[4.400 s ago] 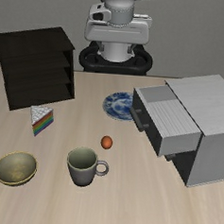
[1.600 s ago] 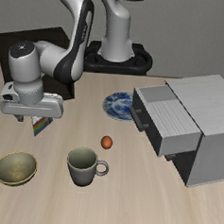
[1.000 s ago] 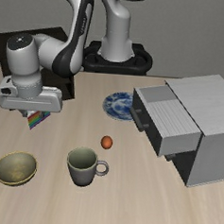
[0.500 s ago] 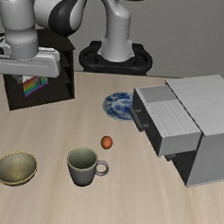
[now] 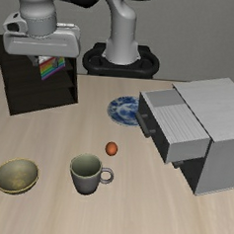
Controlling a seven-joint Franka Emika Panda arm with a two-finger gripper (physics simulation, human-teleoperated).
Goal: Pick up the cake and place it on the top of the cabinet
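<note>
The cake (image 5: 50, 67), a wedge with rainbow-striped layers, hangs in the air in front of the black cabinet (image 5: 32, 83) at the exterior view's left, about level with the cabinet's top. My gripper (image 5: 49, 58) holds it from above, shut on it. The arm's white wrist block sits just over the slice and covers the fingers' upper part and the cabinet's top surface behind it.
On the wooden table stand a grey mug (image 5: 87, 173), a yellowish bowl (image 5: 17, 176), a small red-orange ball (image 5: 112, 148) and a blue patterned plate (image 5: 123, 111). A grey drawer unit (image 5: 202, 130) with its top drawer pulled open fills the exterior view's right.
The arm reached down to the cake on the table, closed on it and lifted it. Over the last half second it rose further and shifted to the exterior view's right, up to cabinet-top height.
</note>
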